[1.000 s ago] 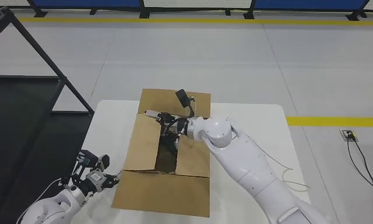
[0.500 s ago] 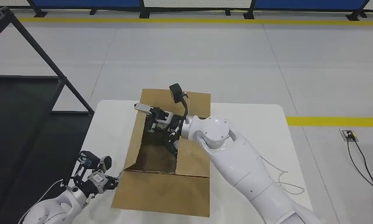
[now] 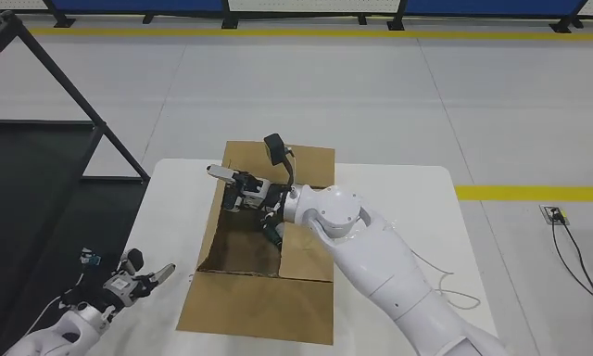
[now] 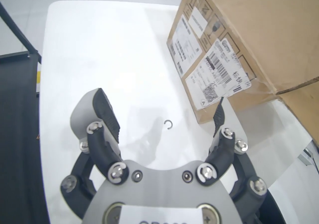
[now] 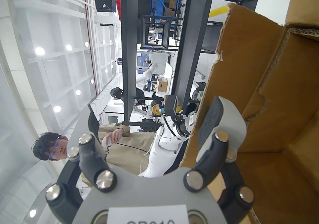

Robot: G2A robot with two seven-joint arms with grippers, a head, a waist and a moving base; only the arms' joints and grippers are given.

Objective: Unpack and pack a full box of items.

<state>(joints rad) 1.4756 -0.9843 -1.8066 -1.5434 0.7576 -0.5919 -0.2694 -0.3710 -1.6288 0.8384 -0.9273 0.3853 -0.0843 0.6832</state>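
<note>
Side wall of the box point(image 4: 249, 11), left wrist view: three white labels. The largest label point(image 4: 219, 75) carries a barcode and a QR code; its fine print is illegible. Printed handling symbols point(image 4: 211, 27) stand beside it. The left-wrist sticker point(image 4: 159, 215) and the right-wrist sticker point(image 5: 148, 213) are cut off, unreadable.

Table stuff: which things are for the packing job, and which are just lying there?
For the job: cardboard box; right gripper, open at the box's side flap; left gripper, open, beside the box.
Just lying about: small C-shaped ring on the table; black frame next to the table.
</note>
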